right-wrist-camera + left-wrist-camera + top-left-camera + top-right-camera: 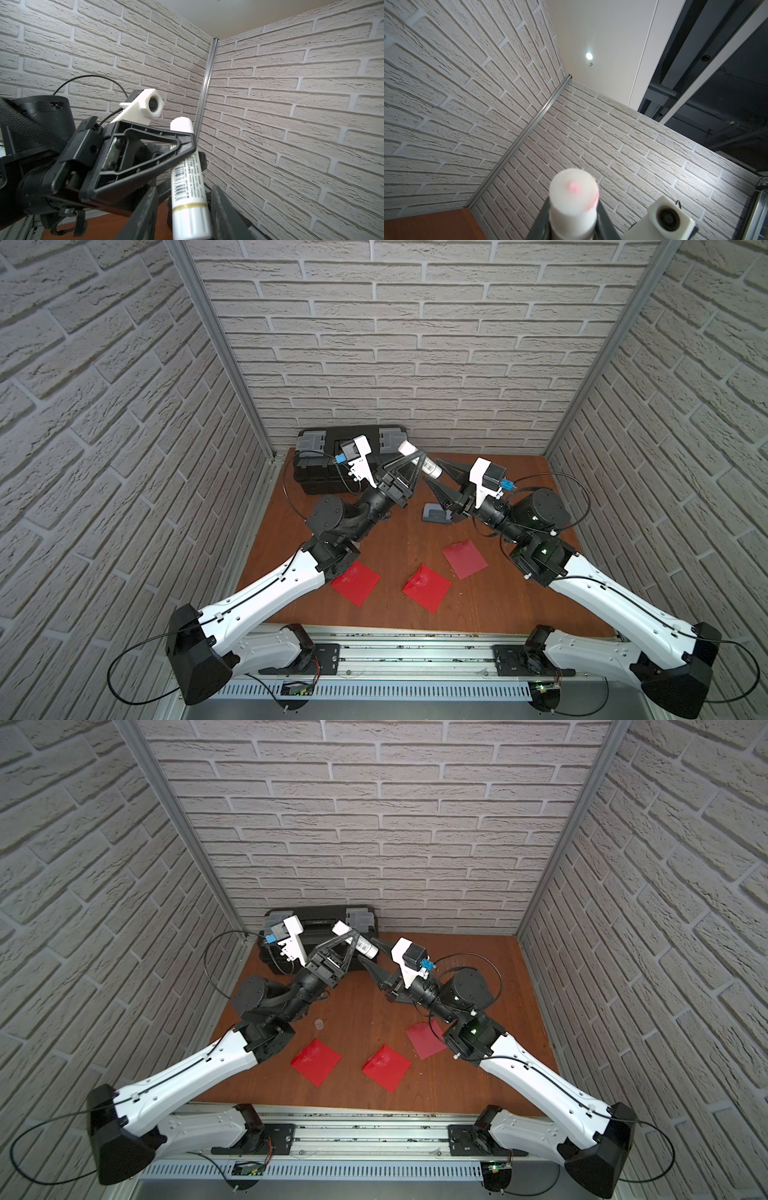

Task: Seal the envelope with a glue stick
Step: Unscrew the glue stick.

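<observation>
Far left at the back of the brown table [498,605] stands a black case [320,477] against the brick wall. The left gripper [417,460] is raised in front of it, its jaws clamped across the glue stick [427,468] about midway along the tube. The right wrist view confirms this grip, with the black finger [145,166] crossing the stick [187,182] above its barcode label. The stick is held clear of the table and tilted, its upper end toward the back wall. That end is uncapped; the left wrist view shows a bare white glue face with a pink smear [574,197]. A small clear cap-like piece [319,1024] lies on the table below the left arm. Near the front lies the left red envelope [355,583], flat. The middle red envelope [426,587] lies to its right, apart from it, with a triangular flap showing at its far edge. Behind that, a grey-blue hole punch [435,515] sits on the table just beside the right arm's wrist. The right gripper [433,472] brackets the lower end of the stick, one finger on either side. One finger appears to touch the tube in the right wrist view, but firm pressure from both cannot be confirmed. The right red envelope [464,558] lies flat near the right arm.
</observation>
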### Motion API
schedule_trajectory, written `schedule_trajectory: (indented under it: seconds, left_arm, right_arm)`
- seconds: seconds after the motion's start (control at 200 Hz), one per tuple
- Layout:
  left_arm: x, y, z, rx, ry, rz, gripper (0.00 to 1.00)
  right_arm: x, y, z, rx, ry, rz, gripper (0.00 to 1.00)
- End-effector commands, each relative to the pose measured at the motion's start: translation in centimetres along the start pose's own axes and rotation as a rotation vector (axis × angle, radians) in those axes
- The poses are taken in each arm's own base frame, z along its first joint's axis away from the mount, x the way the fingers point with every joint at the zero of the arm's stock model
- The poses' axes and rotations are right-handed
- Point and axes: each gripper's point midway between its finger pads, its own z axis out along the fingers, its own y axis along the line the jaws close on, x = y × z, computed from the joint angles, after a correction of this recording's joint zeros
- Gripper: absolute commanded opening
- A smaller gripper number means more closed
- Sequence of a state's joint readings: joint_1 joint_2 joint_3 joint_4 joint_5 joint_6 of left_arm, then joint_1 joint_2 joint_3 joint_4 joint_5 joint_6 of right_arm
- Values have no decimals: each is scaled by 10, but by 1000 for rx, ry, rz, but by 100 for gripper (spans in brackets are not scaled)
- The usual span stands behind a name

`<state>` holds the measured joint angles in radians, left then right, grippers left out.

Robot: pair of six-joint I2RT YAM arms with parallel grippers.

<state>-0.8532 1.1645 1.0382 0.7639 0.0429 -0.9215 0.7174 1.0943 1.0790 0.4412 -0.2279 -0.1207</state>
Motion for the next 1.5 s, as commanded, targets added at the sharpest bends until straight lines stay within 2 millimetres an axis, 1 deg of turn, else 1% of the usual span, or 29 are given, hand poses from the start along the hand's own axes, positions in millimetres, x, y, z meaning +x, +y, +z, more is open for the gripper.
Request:
schedule_trajectory:
  seconds: [0.0, 0.165, 0.325, 0.455, 0.56, 0.685, 1.29, 1.385, 1.495]
  left_arm:
    - [-17, -18, -6, 57, -62, -12, 6]
    - [-18, -19, -6, 62, -67, -15, 6]
    - [-20, -21, -7, 67, -73, -18, 5]
    - [-18, -18, -6, 59, -71, -20, 5]
    - [-19, -18, -7, 59, -76, -25, 5]
    - [-19, -17, -6, 60, -79, -27, 5]
    - [-20, -19, -6, 70, -82, -31, 4]
    - [-20, -19, -7, 68, -82, -30, 4]
    - [-21, -19, -7, 67, -84, -30, 4]
  right_arm:
    - [-14, -2, -3, 14, -44, -18, 44]
    - [-10, -4, -2, 26, -25, -22, 47]
    - [-7, -4, -3, 30, -22, -23, 45]
    - [-9, -3, -3, 22, -29, -21, 42]
    - [-8, -1, -3, 14, -27, -23, 41]
    - [-7, -1, -2, 9, -25, -24, 44]
    - [-1, -3, -1, 21, -2, -31, 43]
    - [-3, -2, -1, 17, -10, -32, 40]
    - [-4, -1, -1, 13, -11, -32, 33]
